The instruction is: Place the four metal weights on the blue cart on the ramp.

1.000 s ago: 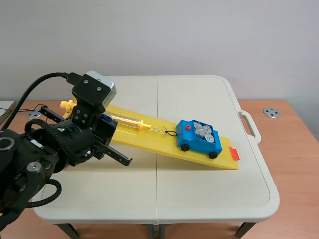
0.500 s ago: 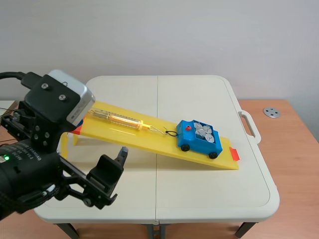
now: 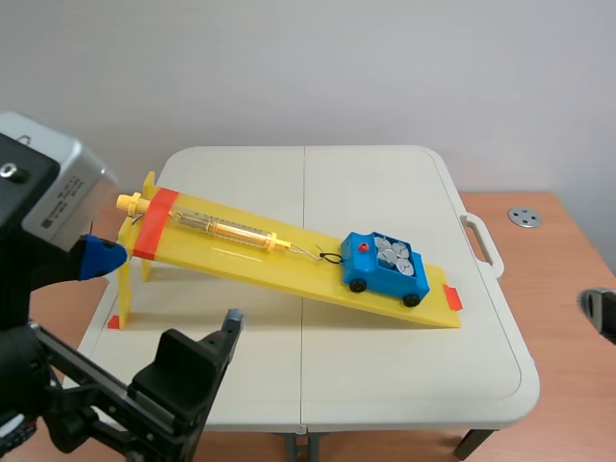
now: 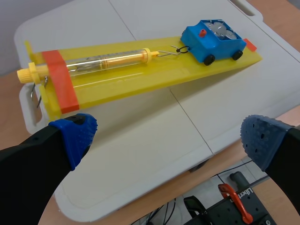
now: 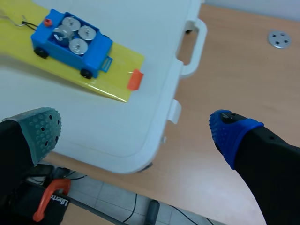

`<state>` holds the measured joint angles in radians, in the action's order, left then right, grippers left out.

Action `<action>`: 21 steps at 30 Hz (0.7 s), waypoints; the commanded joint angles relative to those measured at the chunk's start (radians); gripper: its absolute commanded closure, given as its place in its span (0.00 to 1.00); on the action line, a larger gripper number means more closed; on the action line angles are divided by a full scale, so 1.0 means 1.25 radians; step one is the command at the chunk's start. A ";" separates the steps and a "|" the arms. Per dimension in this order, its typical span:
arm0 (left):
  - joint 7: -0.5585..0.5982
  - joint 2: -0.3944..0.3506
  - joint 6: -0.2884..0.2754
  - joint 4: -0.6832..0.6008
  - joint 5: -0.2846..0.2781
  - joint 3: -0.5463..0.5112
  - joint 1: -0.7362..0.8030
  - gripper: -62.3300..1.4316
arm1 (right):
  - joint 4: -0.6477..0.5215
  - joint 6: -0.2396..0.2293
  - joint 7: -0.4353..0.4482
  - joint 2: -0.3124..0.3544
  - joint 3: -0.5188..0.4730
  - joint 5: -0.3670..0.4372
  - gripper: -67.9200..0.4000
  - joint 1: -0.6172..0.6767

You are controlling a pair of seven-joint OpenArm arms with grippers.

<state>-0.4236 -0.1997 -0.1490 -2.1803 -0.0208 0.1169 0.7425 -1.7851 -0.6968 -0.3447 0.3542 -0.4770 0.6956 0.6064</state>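
The blue cart (image 3: 385, 266) stands low on the yellow ramp (image 3: 241, 258), hooked by a wire to a clear tube (image 3: 226, 229). Several round metal weights (image 3: 393, 254) lie in its bed, also seen in the left wrist view (image 4: 219, 30) and the right wrist view (image 5: 74, 35). My left gripper (image 4: 168, 136) hangs open over the table's near left, well back from the cart (image 4: 213, 41), with nothing between its fingers. Over the table's near right corner my right gripper (image 5: 136, 131) is open and empty too, away from the cart (image 5: 70, 47).
The ramp's high end rests on a yellow stand (image 3: 130, 274) at the left. A red tab (image 3: 452, 296) marks its foot. The white table (image 3: 385, 375) has a handle (image 3: 483, 241) on its right side. A metal disc (image 3: 525, 218) lies on the wooden surface beyond.
My left arm has drawn back from the ramp's high end toward the near left and its gripper has opened. The ramp's top is now uncovered. The cart has not moved.
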 commanded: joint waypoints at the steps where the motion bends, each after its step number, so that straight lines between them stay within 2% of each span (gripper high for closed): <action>1: 0.069 -0.001 0.043 -0.078 -0.038 -0.017 -0.005 0.00 | -0.078 -0.039 0.102 0.000 0.019 0.043 0.03 -0.041; 11: 0.082 -0.001 0.042 -0.073 -0.038 -0.018 -0.005 0.00 | -0.078 -0.039 0.102 -0.037 0.114 0.002 0.03 -0.062; 21: 0.093 -0.001 0.042 -0.071 -0.038 -0.018 -0.007 0.00 | -0.078 -0.039 0.105 -0.038 0.131 -0.012 0.03 -0.062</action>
<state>-0.4305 -0.1997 -0.1490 -2.1803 -0.0246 0.1013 0.7364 -1.7851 -0.6964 -0.3450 0.2768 -0.2634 0.6136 0.5602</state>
